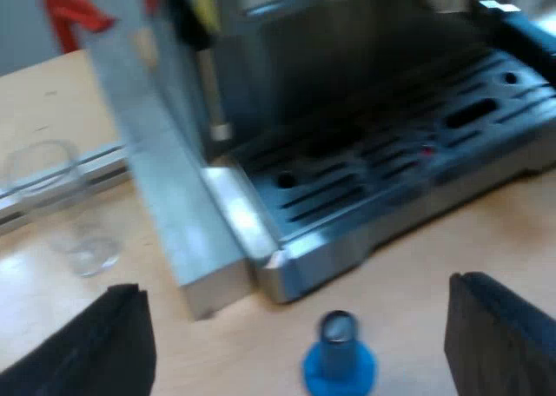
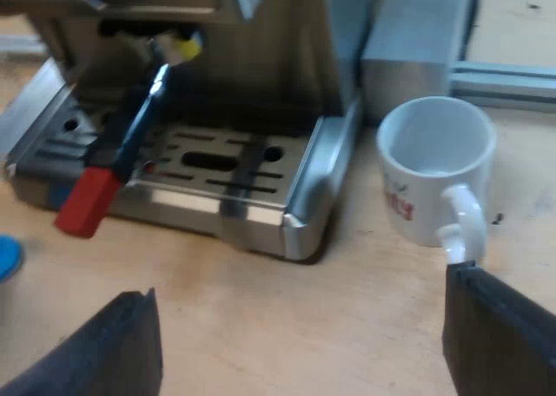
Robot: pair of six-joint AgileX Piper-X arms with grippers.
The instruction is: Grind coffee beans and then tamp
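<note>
The espresso machine's drip tray (image 1: 391, 161) sits on the wooden table, and a blue tamper (image 1: 339, 361) stands upright just before its corner. My left gripper (image 1: 300, 348) hangs open above the table, its fingers either side of the tamper and clear of it. In the right wrist view the metal holder's dark handle (image 2: 130, 127) slants out from the machine's front (image 2: 200, 166) and ends in red (image 2: 85, 203). My right gripper (image 2: 300, 353) is open over bare table before the drip tray, one finger (image 2: 499, 344) close to the mug's handle.
A clear measuring glass (image 1: 61, 209) stands beside the machine's side panel. A white mug (image 2: 434, 166) with a red print stands by the tray's corner. An aluminium rail (image 2: 504, 79) runs along the table behind the mug. A red object (image 1: 74, 14) shows beyond the table.
</note>
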